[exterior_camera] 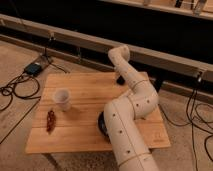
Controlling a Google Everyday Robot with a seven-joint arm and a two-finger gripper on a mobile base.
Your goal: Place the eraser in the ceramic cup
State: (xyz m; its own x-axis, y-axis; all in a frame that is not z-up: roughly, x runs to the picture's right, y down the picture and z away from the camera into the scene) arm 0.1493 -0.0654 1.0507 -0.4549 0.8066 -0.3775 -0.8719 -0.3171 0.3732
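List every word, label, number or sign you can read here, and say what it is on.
No text can be read anywhere.
cup: plain white, no print.
arm: no marking to be made out.
box on the floor: nothing legible.
gripper, at the far edge of the table: no text visible.
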